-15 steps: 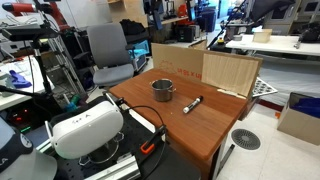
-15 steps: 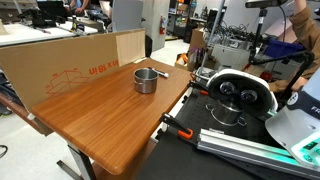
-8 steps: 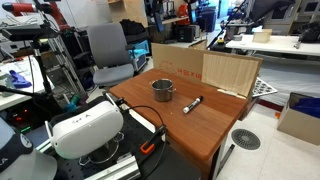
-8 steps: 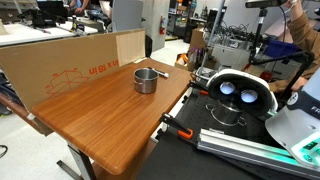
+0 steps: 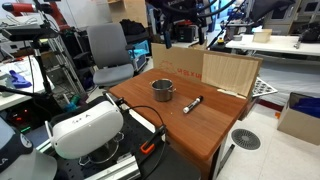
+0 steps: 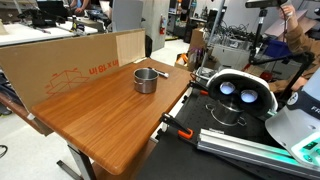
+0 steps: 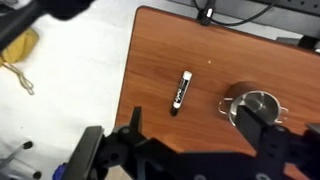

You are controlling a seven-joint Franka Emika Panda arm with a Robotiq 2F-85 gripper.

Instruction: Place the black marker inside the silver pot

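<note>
The black marker (image 5: 193,104) lies flat on the wooden table (image 5: 215,130), a little apart from the silver pot (image 5: 163,90). In the wrist view the marker (image 7: 180,92) lies in the middle and the pot (image 7: 257,104) is to its right, partly behind one finger. My gripper (image 7: 198,135) is open and empty, high above the table, with its two dark fingers (image 7: 133,128) spread wide. In an exterior view the dark arm and gripper (image 5: 167,38) hang above the far end of the table. In the other exterior view I see the pot (image 6: 146,80) and the marker just behind it.
A cardboard box and a wooden panel (image 5: 205,68) stand along the table's far edge. A grey office chair (image 5: 108,50) is behind the table. A white rounded device (image 5: 85,130) and an orange clamp (image 5: 148,147) sit at the near end. A yellow object (image 7: 20,50) lies on the floor.
The dark arm has come into the top of an exterior view, where it did not show before. The marker and the pot have not moved.
</note>
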